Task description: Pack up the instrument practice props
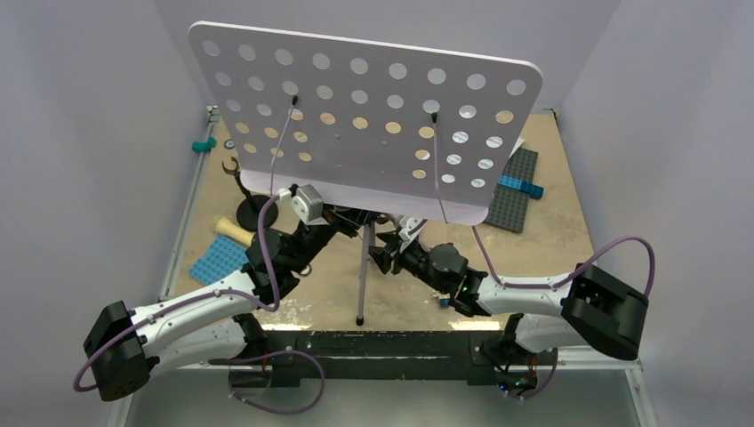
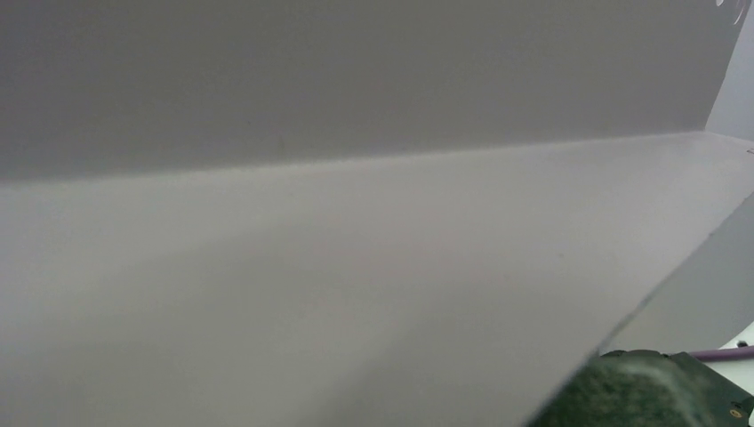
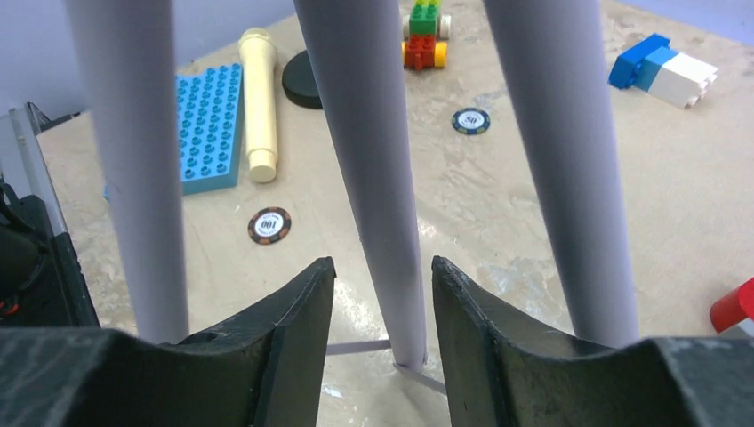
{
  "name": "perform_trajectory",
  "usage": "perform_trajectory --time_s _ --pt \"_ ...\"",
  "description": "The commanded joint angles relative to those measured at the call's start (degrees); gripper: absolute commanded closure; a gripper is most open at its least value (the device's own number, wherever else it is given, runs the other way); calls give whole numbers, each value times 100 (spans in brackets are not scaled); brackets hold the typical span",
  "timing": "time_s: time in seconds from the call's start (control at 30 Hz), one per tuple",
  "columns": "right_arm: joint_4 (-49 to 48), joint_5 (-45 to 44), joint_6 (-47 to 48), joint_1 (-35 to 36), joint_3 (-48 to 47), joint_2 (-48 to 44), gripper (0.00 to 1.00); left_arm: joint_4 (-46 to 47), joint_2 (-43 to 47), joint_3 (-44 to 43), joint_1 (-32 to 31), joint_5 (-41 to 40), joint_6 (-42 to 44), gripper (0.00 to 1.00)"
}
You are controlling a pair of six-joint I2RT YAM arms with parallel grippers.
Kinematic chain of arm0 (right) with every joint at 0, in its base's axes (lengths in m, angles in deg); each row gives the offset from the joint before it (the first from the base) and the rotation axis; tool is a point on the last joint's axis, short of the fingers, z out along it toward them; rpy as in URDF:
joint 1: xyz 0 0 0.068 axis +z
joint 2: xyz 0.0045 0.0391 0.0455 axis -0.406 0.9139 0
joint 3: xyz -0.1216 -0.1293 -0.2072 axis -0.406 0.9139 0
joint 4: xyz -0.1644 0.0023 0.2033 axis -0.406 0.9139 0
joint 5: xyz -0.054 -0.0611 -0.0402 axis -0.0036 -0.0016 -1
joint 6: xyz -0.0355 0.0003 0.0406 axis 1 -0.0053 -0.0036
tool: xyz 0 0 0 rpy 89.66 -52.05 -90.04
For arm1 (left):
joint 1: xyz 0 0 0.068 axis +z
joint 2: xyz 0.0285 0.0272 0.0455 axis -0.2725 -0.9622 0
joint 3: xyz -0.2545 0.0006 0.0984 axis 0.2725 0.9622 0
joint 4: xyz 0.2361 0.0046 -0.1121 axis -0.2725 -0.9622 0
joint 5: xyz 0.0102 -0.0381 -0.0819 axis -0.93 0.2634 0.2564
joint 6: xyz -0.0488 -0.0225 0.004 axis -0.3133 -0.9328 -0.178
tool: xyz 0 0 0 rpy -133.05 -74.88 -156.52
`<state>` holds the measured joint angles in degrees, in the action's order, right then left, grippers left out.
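The lilac perforated music stand (image 1: 364,116) stands on its thin tripod (image 1: 362,267) mid-table. Its plain panel (image 2: 356,222) fills the left wrist view and no fingers show there. My left gripper (image 1: 342,213) reaches under the panel's lower edge, its jaws hidden. My right gripper (image 1: 396,242) is at the tripod. In the right wrist view that gripper (image 3: 382,294) is open, with the middle lilac tube (image 3: 364,133) between the jaws and a gap on each side. The cream toy microphone (image 3: 259,98) lies flat by the black round mic-stand base (image 3: 303,78).
A blue studded baseplate (image 3: 206,124) lies beside the microphone, and a grey one (image 1: 513,191) at the far right. Coloured bricks (image 3: 424,36), blue-and-white bricks (image 3: 665,69), two poker chips (image 3: 269,225) and a red piece (image 3: 733,307) are scattered about.
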<state>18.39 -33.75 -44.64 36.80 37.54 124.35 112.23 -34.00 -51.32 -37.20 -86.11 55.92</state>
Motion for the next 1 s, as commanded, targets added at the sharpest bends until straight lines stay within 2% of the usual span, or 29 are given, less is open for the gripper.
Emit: perform_trajectory --time_s 0.0,0.4,0.63,0.73,0.9,0.97 --pt "-486 -112 -255 28 165 260 51 -1152 -333 484 74 -868 -306 100" --pt "-1217 -547 -352 33 -163 1373 50 -763 -642 854 15 -1127 -475 100" --pt "-1550 -949 -157 32 -458 1890 54 -194 -951 997 11 -1380 -378 100" --pt "-1761 -1007 -24 28 -486 2009 64 -32 -941 1060 15 -1428 -388 100" --pt "-2064 -1162 123 26 -512 2120 98 125 -824 1040 10 -1437 -321 100" --pt "-2132 -1232 133 33 -463 2048 100 110 -737 979 13 -1437 -258 100"
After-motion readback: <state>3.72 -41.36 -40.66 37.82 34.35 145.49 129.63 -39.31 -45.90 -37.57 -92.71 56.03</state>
